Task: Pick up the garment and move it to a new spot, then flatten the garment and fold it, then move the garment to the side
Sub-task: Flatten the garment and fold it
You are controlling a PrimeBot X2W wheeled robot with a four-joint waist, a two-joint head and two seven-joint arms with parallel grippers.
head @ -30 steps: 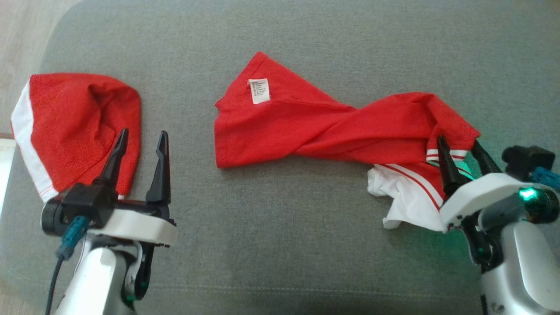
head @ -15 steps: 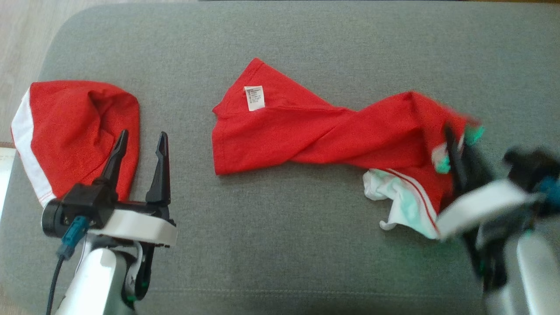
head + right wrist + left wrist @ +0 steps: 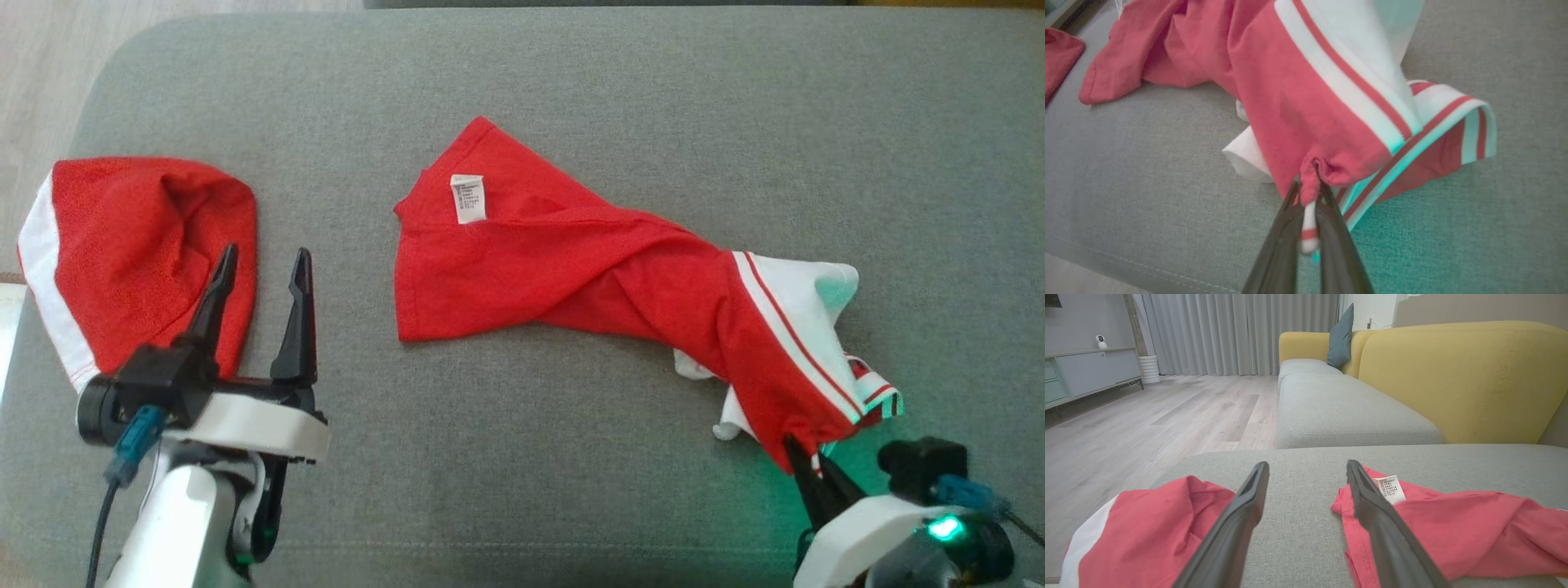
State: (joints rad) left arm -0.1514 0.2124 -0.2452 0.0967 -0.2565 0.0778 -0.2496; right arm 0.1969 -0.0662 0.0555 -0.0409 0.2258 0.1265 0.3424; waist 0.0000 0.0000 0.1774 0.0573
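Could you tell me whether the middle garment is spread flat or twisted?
Twisted: the garment winds over itself mid-length, and the right gripper pinches its bunched striped end.

You are looking at a left gripper [image 3: 267, 249] wearing two long black fingers [image 3: 214, 302], each tapering to a point and rising from a black block [image 3: 159, 380]. A curved white shell [image 3: 253, 425] is wrapping its base. A teal plug [image 3: 135, 437] is feeding a dark cable [image 3: 96, 531] down beside the silver forearm [image 3: 175, 531]. The right gripper [image 3: 804, 457] is showing you the same black fingers, a white shell [image 3: 849, 531] and a blue plug [image 3: 963, 492] on a black block [image 3: 922, 465]. A green lamp [image 3: 944, 527] is glowing on its wrist.
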